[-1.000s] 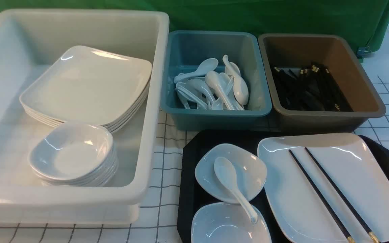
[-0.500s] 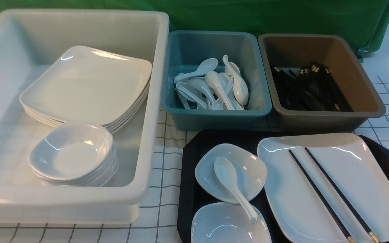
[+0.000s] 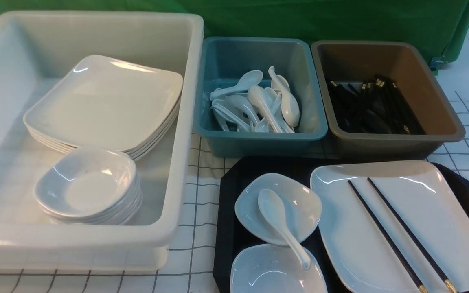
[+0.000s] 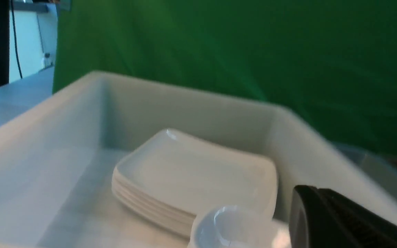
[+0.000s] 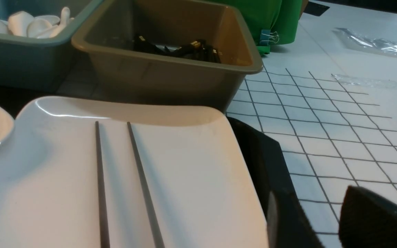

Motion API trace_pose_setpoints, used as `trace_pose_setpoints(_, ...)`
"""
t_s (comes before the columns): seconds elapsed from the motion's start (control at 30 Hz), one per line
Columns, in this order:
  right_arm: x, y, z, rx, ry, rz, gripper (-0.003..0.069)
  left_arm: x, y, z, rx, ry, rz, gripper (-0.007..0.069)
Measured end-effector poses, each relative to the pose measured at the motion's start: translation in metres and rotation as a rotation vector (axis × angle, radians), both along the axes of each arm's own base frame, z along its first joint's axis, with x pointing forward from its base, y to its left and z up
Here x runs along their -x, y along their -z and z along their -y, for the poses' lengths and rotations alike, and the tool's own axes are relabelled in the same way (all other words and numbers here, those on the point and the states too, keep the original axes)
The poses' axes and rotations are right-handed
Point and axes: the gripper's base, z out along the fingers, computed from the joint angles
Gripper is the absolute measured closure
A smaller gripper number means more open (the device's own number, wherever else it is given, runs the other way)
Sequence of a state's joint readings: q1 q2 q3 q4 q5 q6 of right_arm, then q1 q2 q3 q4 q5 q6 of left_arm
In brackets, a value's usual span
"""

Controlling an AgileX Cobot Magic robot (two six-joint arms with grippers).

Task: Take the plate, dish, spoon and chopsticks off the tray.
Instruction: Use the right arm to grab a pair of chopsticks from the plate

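Nothing is looking cleared yet. The tray (image 3: 227,203) is sitting at 5 o'clock in the front view, carrying the plate (image 3: 442,211) on its 3 o'clock side and the far dish (image 3: 304,199) and near dish (image 3: 259,276) at 9 o'clock. The chopsticks (image 3: 386,236) are lying side by side across the plate. The spoon (image 3: 277,217) is resting in the far dish, its handle reaching over the near dish's rim.

The right fingers (image 5: 377,220) are hovering apart and empty at the plate's 3 o'clock edge, so the chopsticks are probably going first: pinching both sticks together, lifting them level, and carrying them to the brown tub (image 3: 434,93) at 12 o'clock. The left fingers (image 4: 339,220) are rising together, empty, facing the white tub (image 3: 177,183).

A green drape (image 3: 299,20) is hanging behind, and a checked cloth (image 3: 202,195) is covering the bench.
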State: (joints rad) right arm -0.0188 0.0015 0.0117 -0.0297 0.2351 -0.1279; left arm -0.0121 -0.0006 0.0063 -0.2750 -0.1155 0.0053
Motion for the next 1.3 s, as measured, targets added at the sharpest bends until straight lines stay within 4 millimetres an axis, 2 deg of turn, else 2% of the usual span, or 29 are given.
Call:
trace_pose_setpoints(0.17,-0.001,-0.006,0.0,-0.039,0.0,0.071,0.0412,0.007,-0.02,-0.007,0.241,-0.003,0.247,0.062)
trace_pose_setpoints(0.2,-0.001,-0.01,-0.001,-0.102,0.002,0.112,0.0412,0.01,-0.026,-0.009,0.283,0.002,0.324,0.062)
trace_pose_setpoints(0.27,-0.001,-0.022,-0.001,-0.353,0.008,0.251,0.0412,0.018,-0.039,-0.011,0.333,0.018,0.488,0.062)
trace_pose_setpoints(0.37,0.001,-0.034,0.002,-0.633,-0.001,0.391,0.0412,0.026,-0.066,-0.01,0.34,0.051,0.552,0.062)
trace_pose_setpoints(0.43,0.003,-0.04,0.003,-0.74,-0.014,0.455,0.0412,0.027,-0.091,-0.006,0.325,0.076,0.514,0.062)
trace_pose_setpoints(0.5,0.004,-0.043,0.004,-0.786,-0.023,0.491,0.0412,0.028,-0.126,-0.002,0.281,0.099,0.429,0.062)
trace_pose_setpoints(0.57,0.004,-0.044,0.004,-0.804,-0.026,0.503,0.0412,0.017,-0.151,0.002,0.242,0.103,0.252,0.062)
trace_pose_setpoints(0.67,0.005,-0.046,0.004,-0.835,-0.034,0.524,0.0412,-0.002,-0.172,0.006,0.166,0.095,-0.022,0.062)
trace_pose_setpoints(0.7,0.005,-0.047,0.004,-0.835,-0.038,0.515,0.0426,-0.014,-0.176,0.008,0.107,0.095,-0.166,0.062)
trace_pose_setpoints(0.77,0.004,-0.052,0.0,-0.798,-0.051,0.423,0.0482,-0.032,-0.173,0.011,0.038,0.118,-0.357,0.062)
trace_pose_setpoints(0.87,0.004,-0.081,-0.006,-0.645,-0.085,0.239,0.0608,-0.068,-0.159,0.019,-0.061,0.212,-0.638,0.062)
trace_pose_setpoints(1.0,-0.013,-0.125,-0.022,-0.411,-0.207,-0.132,0.0651,-0.116,-0.13,0.027,-0.135,0.341,-0.89,0.0628)
trace_pose_setpoints(1.1,-0.033,-0.137,-0.037,-0.261,-0.279,-0.472,0.0653,-0.142,-0.115,0.035,-0.179,0.419,-1.026,0.0634)
trace_pose_setpoints(1.17,-0.042,-0.138,-0.043,-0.204,-0.289,-0.579,0.0654,-0.149,-0.113,0.04,-0.197,0.447,-1.05,0.0635)
trace_pose_setpoints(1.2,-0.058,-0.138,-0.051,-0.11,-0.289,-0.717,0.0655,-0.156,-0.112,0.051,-0.233,0.495,-1.065,0.0636)
trace_pose_setpoints(1.3,-0.092,-0.132,-0.064,0.028,-0.252,-0.879,0.0653,-0.16,-0.118,0.084,-0.304,0.618,-1.043,0.0636)
